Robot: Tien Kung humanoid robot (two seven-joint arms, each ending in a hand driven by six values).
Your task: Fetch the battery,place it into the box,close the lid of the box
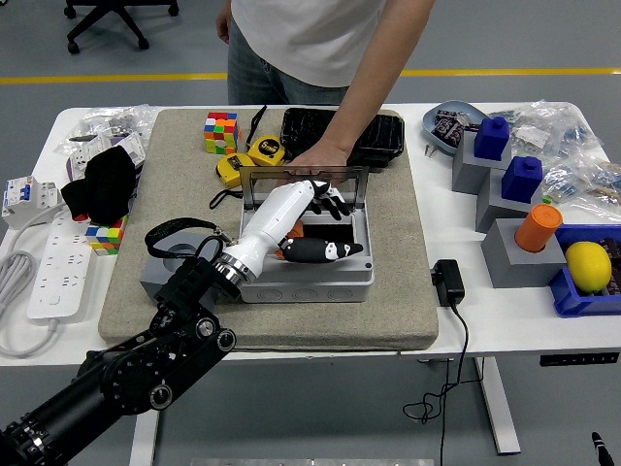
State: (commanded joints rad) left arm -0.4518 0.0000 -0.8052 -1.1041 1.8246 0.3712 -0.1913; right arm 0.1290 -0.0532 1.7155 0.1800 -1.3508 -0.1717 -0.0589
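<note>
The battery (294,231) shows only as a sliver of orange inside the grey box (309,275), which sits on the tan mat (194,320) toward the table's middle; the left hand (312,225) covers most of it. By its look it is a short rigid cylinder, probably smooth and somewhat heavy for its size, so a grip around its sides would suit best. From the table's left edge: a white power strip (53,267), a black cloth (102,183) and two colour cubes, one (103,236) beside the cloth and one (220,131) near the mat's far left corner. The left hand reaches into the box, fingers loosely spread and gripping nothing I can see. A person's hand (315,158) rests at the upright clear lid (305,180), one lid, not yet closed. Two blue blocks stand near the table's right edge. The right hand is out of view.
</note>
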